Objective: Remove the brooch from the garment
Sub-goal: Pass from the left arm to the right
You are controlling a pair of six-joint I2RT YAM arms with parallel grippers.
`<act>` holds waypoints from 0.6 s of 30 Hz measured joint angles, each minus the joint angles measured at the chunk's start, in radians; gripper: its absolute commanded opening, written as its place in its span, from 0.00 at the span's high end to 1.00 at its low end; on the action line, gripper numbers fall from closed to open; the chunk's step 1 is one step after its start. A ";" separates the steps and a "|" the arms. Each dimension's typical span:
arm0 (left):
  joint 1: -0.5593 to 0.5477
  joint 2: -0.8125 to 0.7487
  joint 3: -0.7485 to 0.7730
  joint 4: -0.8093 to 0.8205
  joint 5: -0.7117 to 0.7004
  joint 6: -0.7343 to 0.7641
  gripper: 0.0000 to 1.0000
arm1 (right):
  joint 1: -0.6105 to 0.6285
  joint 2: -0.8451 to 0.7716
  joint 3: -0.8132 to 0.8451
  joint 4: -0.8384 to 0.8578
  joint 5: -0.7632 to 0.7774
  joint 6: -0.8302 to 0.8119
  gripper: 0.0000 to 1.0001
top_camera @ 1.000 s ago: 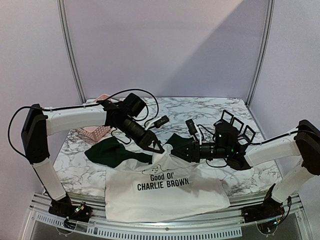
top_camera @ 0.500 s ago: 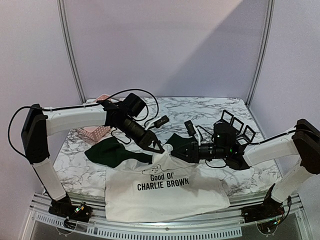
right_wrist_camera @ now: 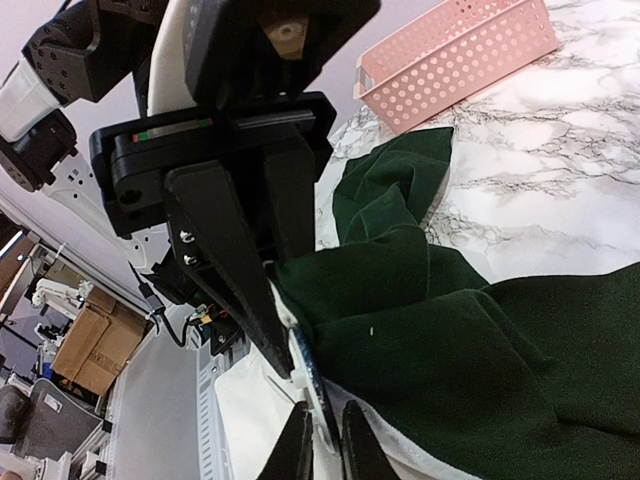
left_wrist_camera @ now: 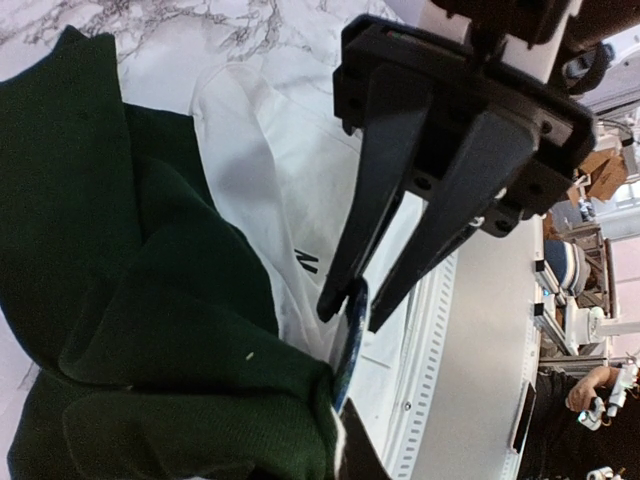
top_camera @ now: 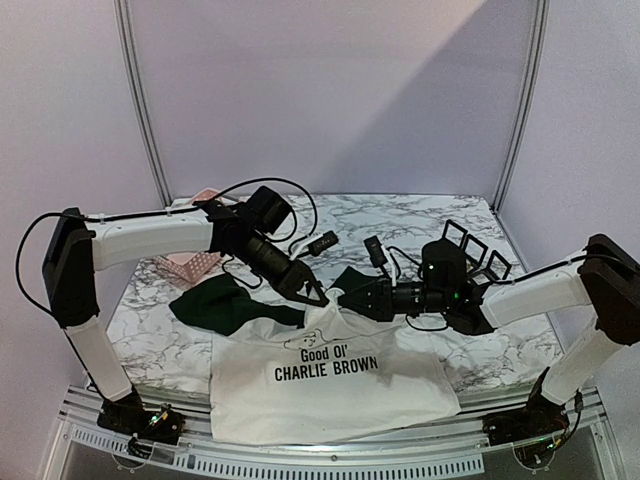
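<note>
Brooch sits at the neckline of the T-shirt. It is a thin dark-blue disc, seen edge-on in both wrist views, and it stands up out of bunched fabric where the white body meets dark green cloth.

Nearest, the T-shirt lies flat at six o'clock on the marble table. Its hem runs along the near edge, and the black print "Good Ol' CHARLIE BROWN" is readable on the chest. One dark green sleeve spreads out toward nine o'clock of the print. More green cloth is gathered at twelve o'clock, under the grippers.

Just beyond the print the two arms meet tip to tip. The left gripper reaches in from ten o'clock with its jaws together, pinching the white edge of the shirt right beside the brooch. The right gripper comes in from three o'clock. Its fingers straddle the brooch with only a narrow gap between them, one tip on each face of the disc. Whether they already press on it I cannot tell.

Farthest, at ten o'clock on the table and behind the left arm, stands a pink perforated basket, near the far end of the green sleeve.
</note>
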 measured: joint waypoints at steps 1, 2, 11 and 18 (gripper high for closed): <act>0.000 0.000 0.000 0.000 0.000 0.000 1.00 | -0.001 0.005 0.003 -0.002 -0.002 0.000 0.91; 0.000 0.000 0.000 0.000 0.000 0.000 1.00 | -0.001 0.007 0.005 -0.003 -0.003 -0.001 0.91; 0.003 0.000 0.000 -0.001 -0.003 -0.002 0.79 | -0.002 0.014 0.006 -0.003 -0.020 -0.004 1.00; 0.004 0.000 0.002 -0.001 -0.019 -0.018 0.35 | -0.002 0.011 0.008 -0.023 -0.005 -0.016 1.00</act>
